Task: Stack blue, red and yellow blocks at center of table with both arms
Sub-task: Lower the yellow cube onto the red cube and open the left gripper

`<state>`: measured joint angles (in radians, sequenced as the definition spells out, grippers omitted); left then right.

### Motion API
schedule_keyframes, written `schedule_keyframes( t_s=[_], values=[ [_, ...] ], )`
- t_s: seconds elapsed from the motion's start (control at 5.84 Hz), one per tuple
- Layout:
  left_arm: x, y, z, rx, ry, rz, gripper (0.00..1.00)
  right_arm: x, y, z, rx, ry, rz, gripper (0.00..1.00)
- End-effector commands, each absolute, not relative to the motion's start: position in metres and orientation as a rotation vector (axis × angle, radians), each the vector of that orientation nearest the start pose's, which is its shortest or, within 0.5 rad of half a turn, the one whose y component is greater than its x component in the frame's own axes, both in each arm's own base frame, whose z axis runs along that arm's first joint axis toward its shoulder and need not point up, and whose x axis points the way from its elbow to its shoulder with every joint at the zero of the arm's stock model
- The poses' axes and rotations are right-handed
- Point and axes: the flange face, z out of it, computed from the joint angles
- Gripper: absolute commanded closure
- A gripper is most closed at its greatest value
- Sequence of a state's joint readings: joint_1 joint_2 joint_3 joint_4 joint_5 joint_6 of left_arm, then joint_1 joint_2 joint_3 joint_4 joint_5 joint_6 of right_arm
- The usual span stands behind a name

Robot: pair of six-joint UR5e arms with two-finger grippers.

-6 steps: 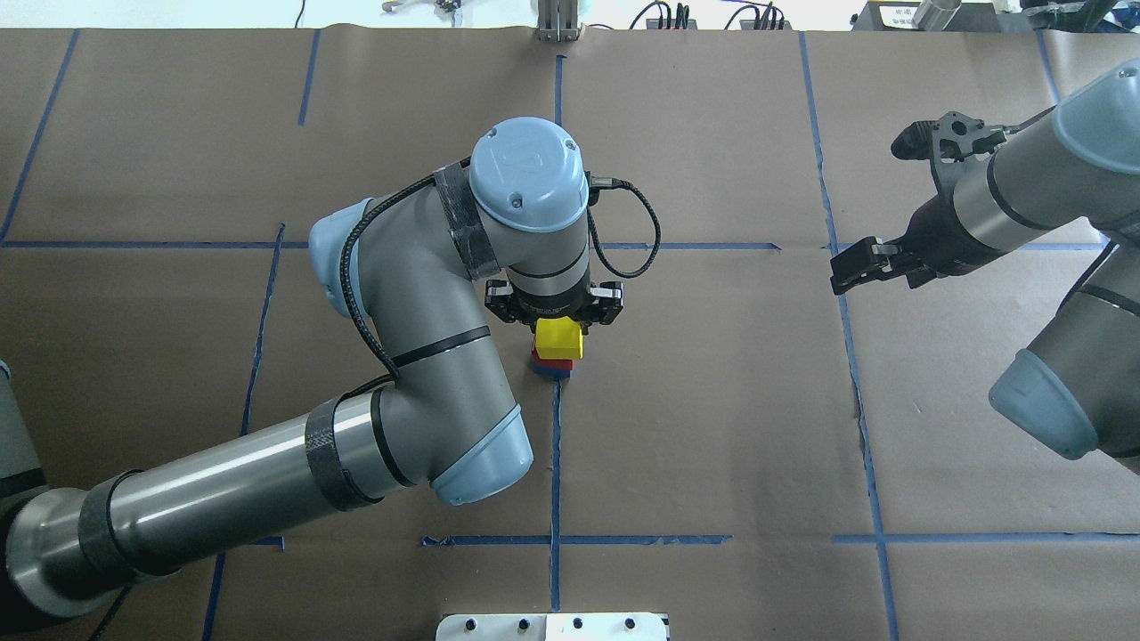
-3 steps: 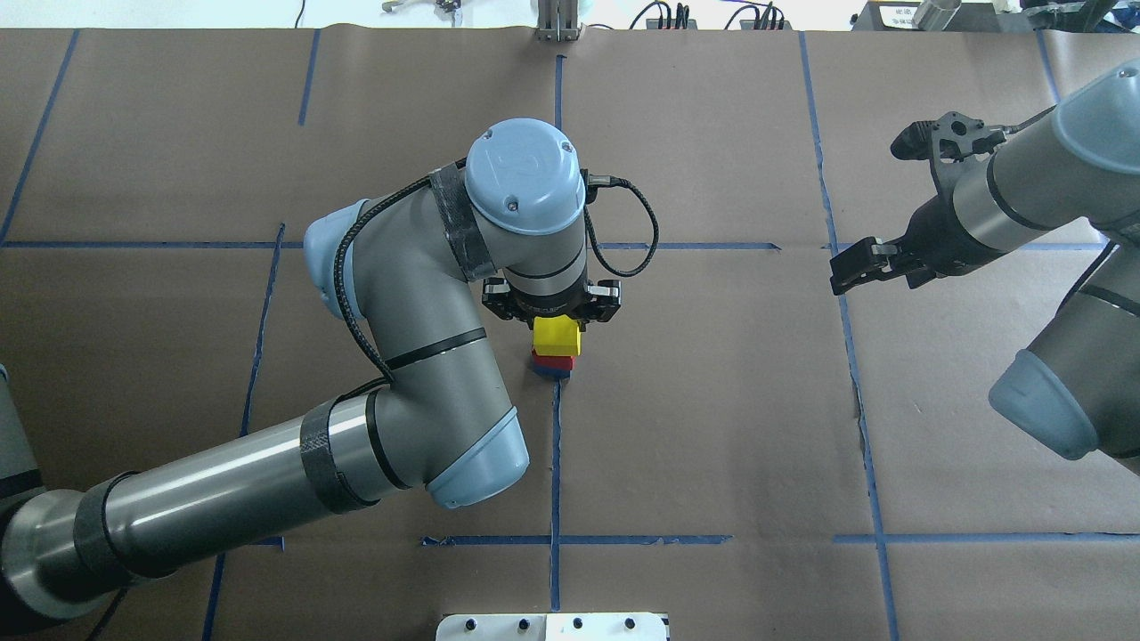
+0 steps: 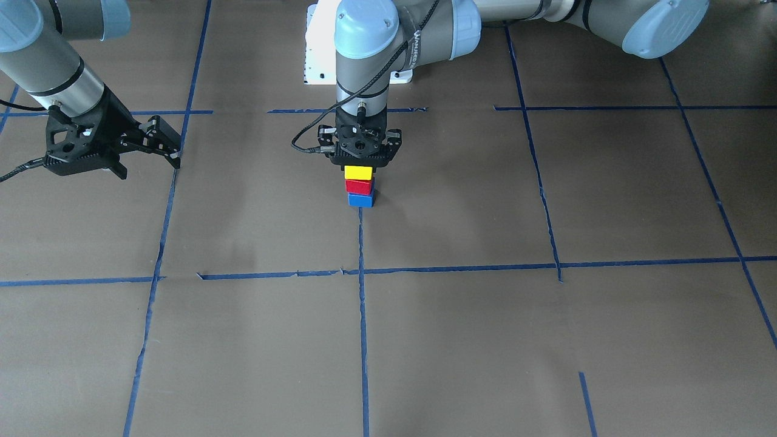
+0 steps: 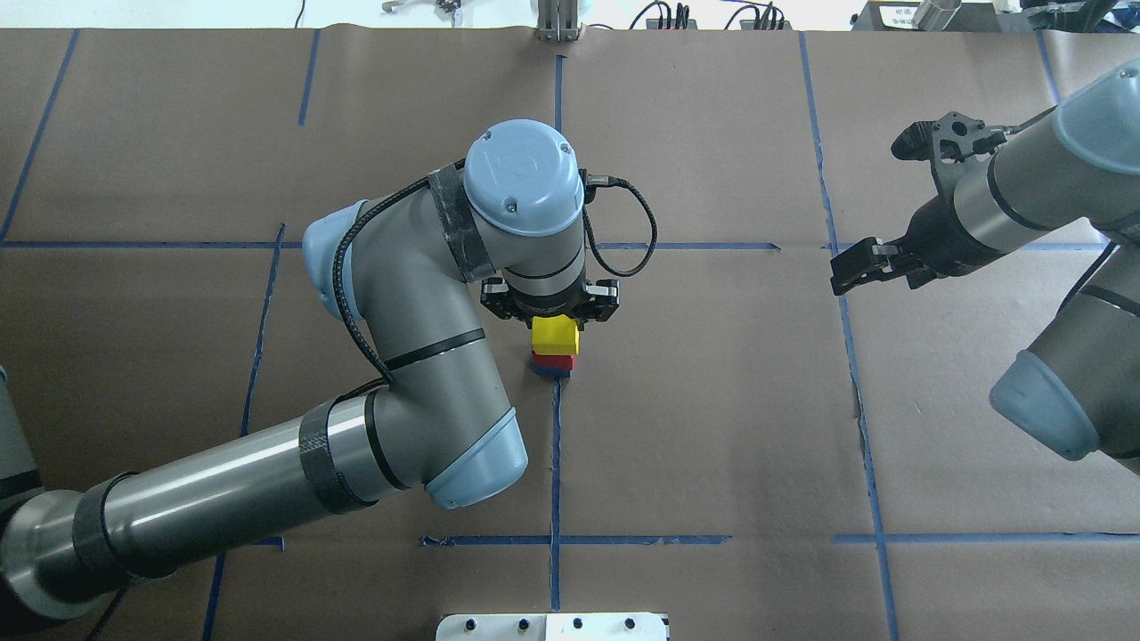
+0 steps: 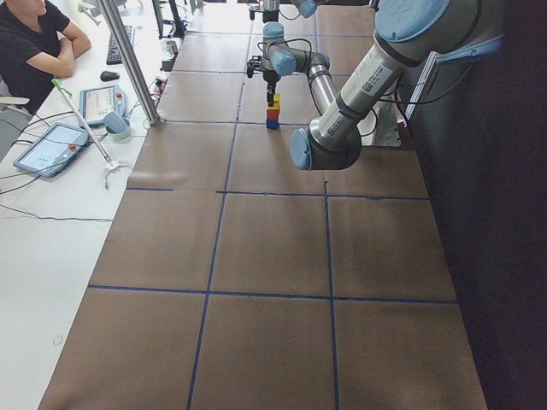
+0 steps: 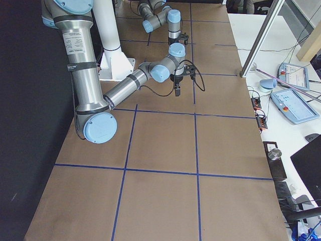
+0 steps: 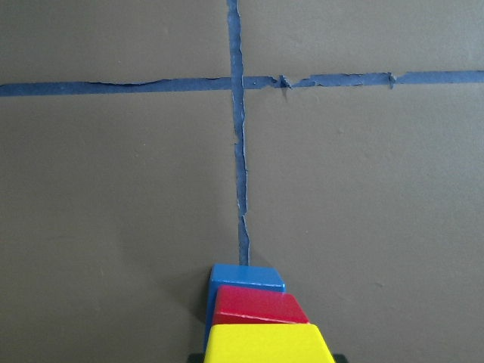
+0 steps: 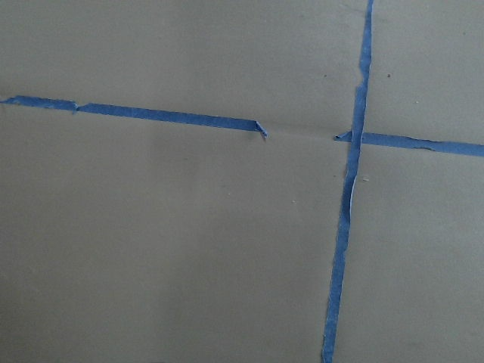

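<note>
A blue block (image 3: 360,200) sits on the centre tape line with a red block (image 3: 360,186) on it and a yellow block (image 3: 358,173) on top. My left gripper (image 3: 363,160) points straight down over the stack and is shut on the yellow block (image 4: 554,336), which rests on the red block (image 4: 556,361). The left wrist view shows yellow (image 7: 265,344), red (image 7: 257,306) and blue (image 7: 246,276) lined up. My right gripper (image 4: 842,271) hangs open and empty far to the right, above bare paper.
Brown paper with blue tape lines (image 4: 556,445) covers the table. The white robot base plate (image 4: 552,626) sits at the near edge. An operator (image 5: 34,43) and tablets (image 5: 51,145) are at a side bench beyond the table's far edge.
My left arm has shifted a little to the left and the yellow block with it, now squarer over the red block. The right arm has not moved.
</note>
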<state>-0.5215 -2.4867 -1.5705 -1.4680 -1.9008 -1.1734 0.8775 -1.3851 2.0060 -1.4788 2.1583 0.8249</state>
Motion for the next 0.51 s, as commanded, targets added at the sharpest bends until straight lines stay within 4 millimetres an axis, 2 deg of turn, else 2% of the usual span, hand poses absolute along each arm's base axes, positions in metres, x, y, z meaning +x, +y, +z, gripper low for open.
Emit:
schedule_keyframes(
  t_s=[0.0, 0.34],
  values=[
    [0.5681, -0.4433, 0.1034, 0.08, 0.857, 0.016, 0.25, -0.2769, -0.4554, 0.3486, 0.116, -0.884, -0.087, 0.0],
    [0.5661, -0.4434, 0.1006, 0.084, 0.862, 0.017, 0.09, -0.2769, -0.4554, 0.3486, 0.116, -0.884, -0.087, 0.0]
  ],
)
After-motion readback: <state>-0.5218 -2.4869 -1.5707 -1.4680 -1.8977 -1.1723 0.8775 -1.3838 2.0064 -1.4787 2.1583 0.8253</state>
